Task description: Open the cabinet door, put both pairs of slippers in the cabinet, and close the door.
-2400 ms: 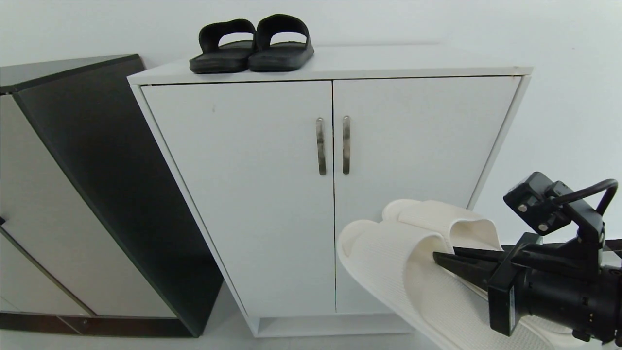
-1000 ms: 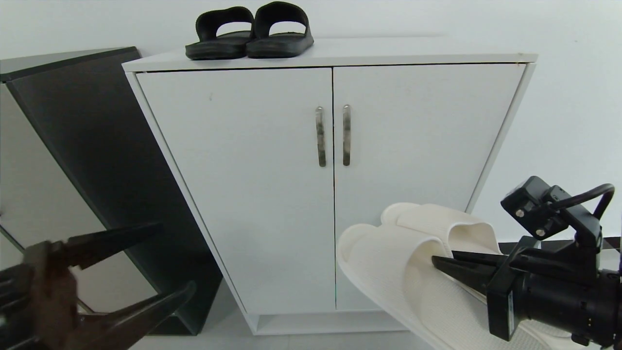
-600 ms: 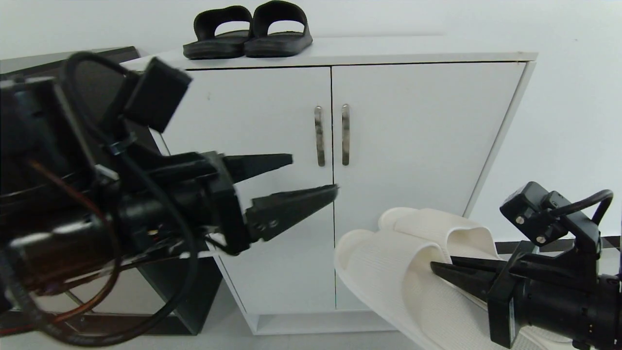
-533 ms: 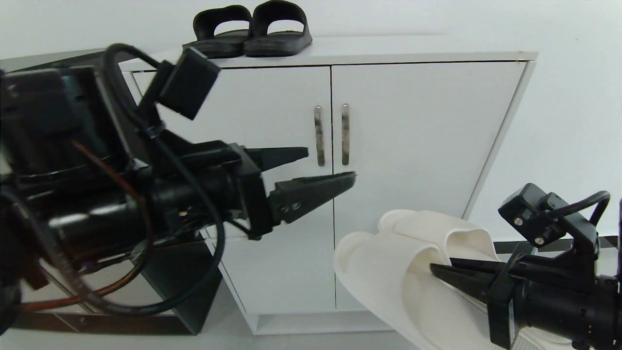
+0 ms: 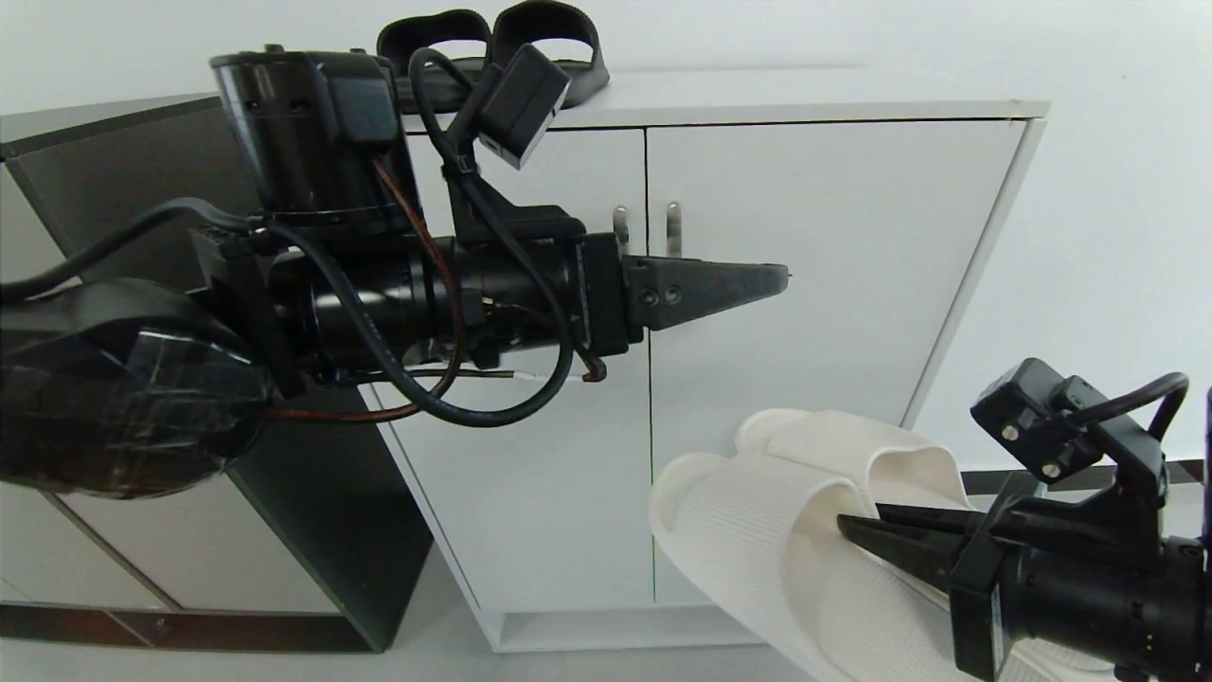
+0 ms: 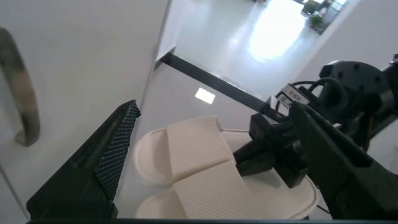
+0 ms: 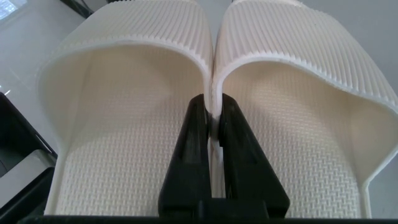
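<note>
Quick notes: white cabinet (image 5: 852,237) had both doors shut, handles (image 5: 673,216) side by side at centre seam. Left gripper (image 5: 775,276) hung right in front of handles, tips over right door, jaws spread wide, nothing in them. Right gripper (image 5: 846,524) sat low on right, jaws clamped on inner strap edges of white slippers (image 5: 757,502), toes near lower right door. Black slippers (image 5: 559,28) sat on cabinet top, left end, close to front edge. Dark cabinet (image 5: 123,170) crowded left side; open floor (image 6: 267,31) on right.
</note>
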Available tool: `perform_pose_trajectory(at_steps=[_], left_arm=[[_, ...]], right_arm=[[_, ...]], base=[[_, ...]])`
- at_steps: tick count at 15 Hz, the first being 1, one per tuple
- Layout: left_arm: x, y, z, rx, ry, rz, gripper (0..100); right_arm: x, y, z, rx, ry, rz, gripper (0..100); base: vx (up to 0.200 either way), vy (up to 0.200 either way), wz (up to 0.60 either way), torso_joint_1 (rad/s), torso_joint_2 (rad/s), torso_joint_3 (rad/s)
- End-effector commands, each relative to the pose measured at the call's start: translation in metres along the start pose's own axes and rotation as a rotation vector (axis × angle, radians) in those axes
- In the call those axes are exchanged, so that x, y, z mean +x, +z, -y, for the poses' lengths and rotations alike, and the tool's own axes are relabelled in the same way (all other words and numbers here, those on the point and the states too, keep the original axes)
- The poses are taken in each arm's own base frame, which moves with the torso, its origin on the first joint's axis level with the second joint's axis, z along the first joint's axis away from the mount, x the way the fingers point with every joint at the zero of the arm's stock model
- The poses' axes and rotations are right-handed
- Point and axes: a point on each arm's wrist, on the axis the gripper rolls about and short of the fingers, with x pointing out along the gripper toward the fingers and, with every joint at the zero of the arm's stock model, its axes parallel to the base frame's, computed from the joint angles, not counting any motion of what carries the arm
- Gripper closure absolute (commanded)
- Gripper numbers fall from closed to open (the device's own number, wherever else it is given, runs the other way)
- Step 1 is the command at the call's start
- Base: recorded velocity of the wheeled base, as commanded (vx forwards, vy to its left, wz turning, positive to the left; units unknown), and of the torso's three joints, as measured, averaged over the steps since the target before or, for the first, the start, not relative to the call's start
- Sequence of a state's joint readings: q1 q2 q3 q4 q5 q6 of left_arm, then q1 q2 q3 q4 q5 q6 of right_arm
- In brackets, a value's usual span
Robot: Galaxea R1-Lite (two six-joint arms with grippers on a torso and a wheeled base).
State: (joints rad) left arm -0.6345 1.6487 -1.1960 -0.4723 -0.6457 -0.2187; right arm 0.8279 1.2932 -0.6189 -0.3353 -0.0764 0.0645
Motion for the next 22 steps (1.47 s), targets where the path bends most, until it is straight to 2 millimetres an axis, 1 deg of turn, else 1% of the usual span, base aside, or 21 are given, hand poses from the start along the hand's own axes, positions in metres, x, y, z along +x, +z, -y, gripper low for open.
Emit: perform_pose_trajectory(at_steps=[1,3,5,8,10,13,18,22], left_arm=[[-0.001,-0.002,-0.015,-0.023,-0.008,-0.018,0],[-0.007,0.0,-0.021,-0.078,-0.016,-0.015,0],[-0.011,0.003,-0.027,-0.075,0.013,-0.003,0],[-0.014,0.009,-0.027,-0.061,0.082,0.029,0],[-0.011,0.008,-0.03,-0.048,0.087,0.027,0],[0.0,0.0,-0.042,-0.027,0.149,0.019,0],[0.019,-0.004,-0.062,-0.018,0.197,0.021,0],[0.029,-0.008,-0.069,0.015,0.232,0.016,0]], right_arm=[[0.0,0.0,0.0,0.0,0.0,-0.002,100],[0.0,0.0,0.0,0.0,0.009,-0.002,100],[0.0,0.0,0.0,-0.002,0.011,-0.002,100],[0.003,-0.002,0.0,-0.004,0.012,-0.013,100],[0.004,-0.002,0.0,-0.004,0.01,-0.015,100],[0.004,-0.002,0.0,-0.004,0.01,-0.016,100],[0.005,-0.003,0.0,-0.006,0.01,-0.022,100],[0.006,-0.004,0.0,-0.006,0.009,-0.028,100]], base=[[0.0,0.0,0.0,0.0,0.0,0.0],[0.0,0.0,0.0,0.0,0.0,0.0],[0.0,0.0,0.0,0.0,0.0,0.0],[0.0,0.0,0.0,0.0,0.0,0.0],[0.0,0.0,0.0,0.0,0.0,0.0],[0.0,0.0,0.0,0.0,0.0,0.0],[0.0,0.0,0.0,0.0,0.0,0.0],[0.0,0.0,0.0,0.0,0.0,0.0]])
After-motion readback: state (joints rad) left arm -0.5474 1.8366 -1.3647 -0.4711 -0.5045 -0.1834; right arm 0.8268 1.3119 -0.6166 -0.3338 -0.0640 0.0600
